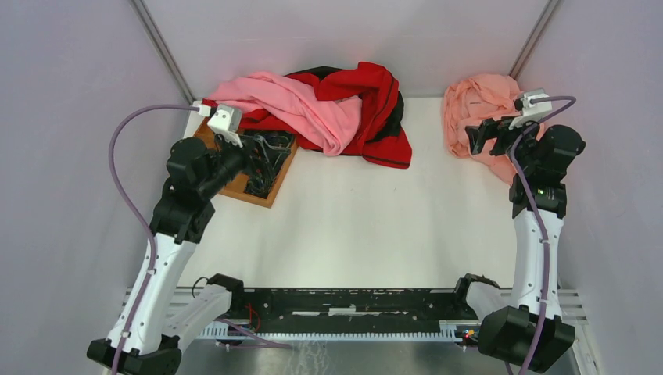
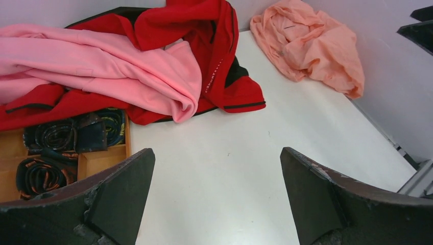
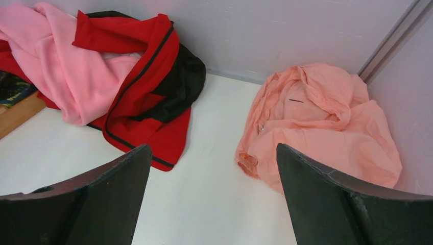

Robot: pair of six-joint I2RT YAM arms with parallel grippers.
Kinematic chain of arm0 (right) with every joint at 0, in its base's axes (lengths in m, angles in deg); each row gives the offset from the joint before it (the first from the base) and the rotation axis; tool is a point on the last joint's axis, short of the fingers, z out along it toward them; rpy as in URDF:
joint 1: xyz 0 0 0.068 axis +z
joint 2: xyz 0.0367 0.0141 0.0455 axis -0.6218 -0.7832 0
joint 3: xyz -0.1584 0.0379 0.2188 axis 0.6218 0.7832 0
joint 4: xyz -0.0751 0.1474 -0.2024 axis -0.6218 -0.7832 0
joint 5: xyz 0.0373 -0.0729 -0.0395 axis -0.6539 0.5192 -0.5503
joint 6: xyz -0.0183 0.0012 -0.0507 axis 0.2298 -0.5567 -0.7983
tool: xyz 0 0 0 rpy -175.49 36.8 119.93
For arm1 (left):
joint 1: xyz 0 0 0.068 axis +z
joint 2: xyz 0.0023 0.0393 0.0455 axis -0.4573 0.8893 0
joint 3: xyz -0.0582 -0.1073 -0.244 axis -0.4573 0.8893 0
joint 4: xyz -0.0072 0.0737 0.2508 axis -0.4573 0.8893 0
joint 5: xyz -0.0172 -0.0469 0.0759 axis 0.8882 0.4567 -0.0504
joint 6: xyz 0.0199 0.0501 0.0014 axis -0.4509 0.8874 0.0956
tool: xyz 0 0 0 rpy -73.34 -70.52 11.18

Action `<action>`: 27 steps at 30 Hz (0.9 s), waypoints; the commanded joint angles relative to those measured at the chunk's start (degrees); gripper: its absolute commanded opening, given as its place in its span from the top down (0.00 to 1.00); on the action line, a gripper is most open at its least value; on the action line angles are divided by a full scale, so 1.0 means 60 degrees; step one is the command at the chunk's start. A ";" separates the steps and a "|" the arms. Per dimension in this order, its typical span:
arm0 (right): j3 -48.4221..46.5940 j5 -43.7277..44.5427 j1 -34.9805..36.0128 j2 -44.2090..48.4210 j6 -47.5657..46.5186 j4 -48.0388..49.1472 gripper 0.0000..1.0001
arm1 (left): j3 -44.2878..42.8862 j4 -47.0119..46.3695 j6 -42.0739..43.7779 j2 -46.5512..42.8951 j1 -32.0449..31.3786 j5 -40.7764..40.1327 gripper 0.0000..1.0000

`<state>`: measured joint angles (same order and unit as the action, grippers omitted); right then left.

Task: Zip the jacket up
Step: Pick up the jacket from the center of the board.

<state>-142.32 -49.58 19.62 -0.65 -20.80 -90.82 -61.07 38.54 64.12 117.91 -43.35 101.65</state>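
The pink jacket (image 1: 301, 101) lies crumpled at the back of the table, draped over a red-and-black garment (image 1: 375, 105). Its zipper is hidden in the folds. It fills the upper left of the left wrist view (image 2: 102, 66) and shows at the top left of the right wrist view (image 3: 76, 71). My left gripper (image 1: 262, 156) hovers open over a wooden tray, just in front of the jacket's left part, with bare table between its fingers (image 2: 217, 153). My right gripper (image 1: 481, 134) is open at the far right, well apart from the jacket, with nothing between its fingers (image 3: 213, 148).
A wooden tray (image 1: 258, 191) with dark rolled items sits under the left gripper (image 2: 10, 148). A salmon-peach cloth (image 1: 477, 98) is bunched in the back right corner beside the right gripper (image 3: 327, 122). White walls enclose three sides.
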 commanded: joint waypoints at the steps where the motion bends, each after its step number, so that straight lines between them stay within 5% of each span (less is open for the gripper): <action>1: -0.0093 -0.0663 -0.0026 -0.0078 0.0755 0.0733 0.02 | 0.0105 0.0371 -0.0734 -0.0485 0.0010 0.0367 0.00; 7: 0.0220 -0.2302 -0.0026 -0.0426 0.0565 0.1894 0.02 | 0.0514 0.0394 -0.0677 -0.0815 0.0011 0.0407 0.00; 13: 0.0167 -0.3992 0.1148 -0.1177 -0.1827 0.1736 0.02 | 0.1243 0.0256 -0.0542 -0.1010 0.0012 0.0286 0.00; 17: -0.1035 -0.2610 0.3229 -0.2318 -0.4318 -0.0240 0.02 | 0.1698 0.0326 -0.0273 -0.1048 0.0011 -0.0121 0.00; 27: -0.4776 0.1878 0.7451 -0.6659 -0.5075 -0.0889 0.02 | 0.3144 0.0028 0.0352 -0.1525 0.0021 -0.1978 0.00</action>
<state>-163.90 -52.40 57.80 -33.50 -49.02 -95.54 -45.66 41.21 62.85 110.87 -43.35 95.56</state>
